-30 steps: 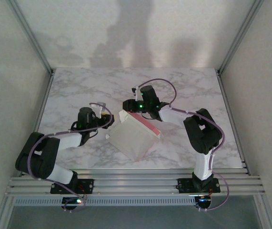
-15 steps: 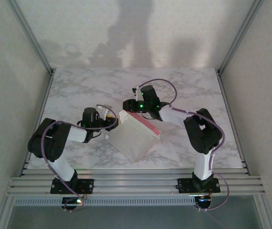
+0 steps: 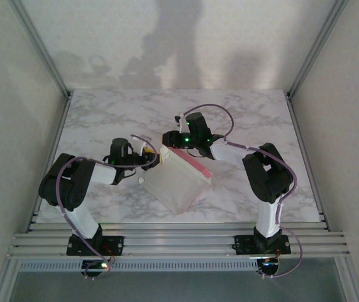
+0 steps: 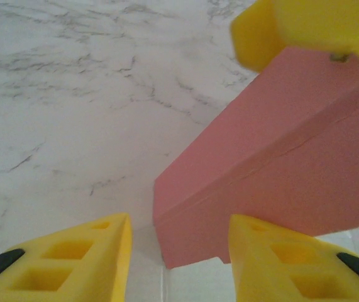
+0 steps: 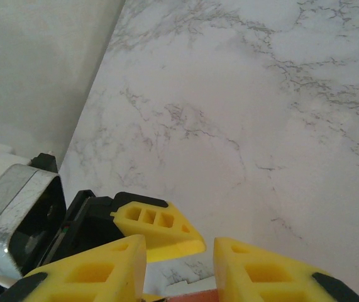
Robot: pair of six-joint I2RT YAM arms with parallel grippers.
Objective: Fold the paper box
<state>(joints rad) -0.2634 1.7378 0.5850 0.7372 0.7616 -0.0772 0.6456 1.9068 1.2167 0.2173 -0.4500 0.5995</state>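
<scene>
The paper box [image 3: 176, 179] lies mid-table, its off-white side up and a pink flap [image 3: 195, 165] along its right edge. Its far corner is raised. In the left wrist view its pink underside [image 4: 280, 170] rises as a wedge off the marble. My right gripper [image 3: 166, 139] sits at that far corner, and a sliver of pink edge [image 5: 192, 297] shows between its fingers [image 5: 97, 270], which hold the box up. My left gripper [image 3: 156, 157] is at the box's upper-left edge, open [image 4: 179, 226], with the pink corner just ahead of the gap between its fingers.
The marble table [image 3: 104, 119] has free room behind and to both sides of the box. Frame posts and white walls close it in on the left, right and back. The left gripper's finger [image 5: 157, 226] lies close in front of my right gripper.
My left arm has swung its wrist right, up to the box's upper-left edge, and its elbow has drawn in. The right arm and the box have stayed put.
</scene>
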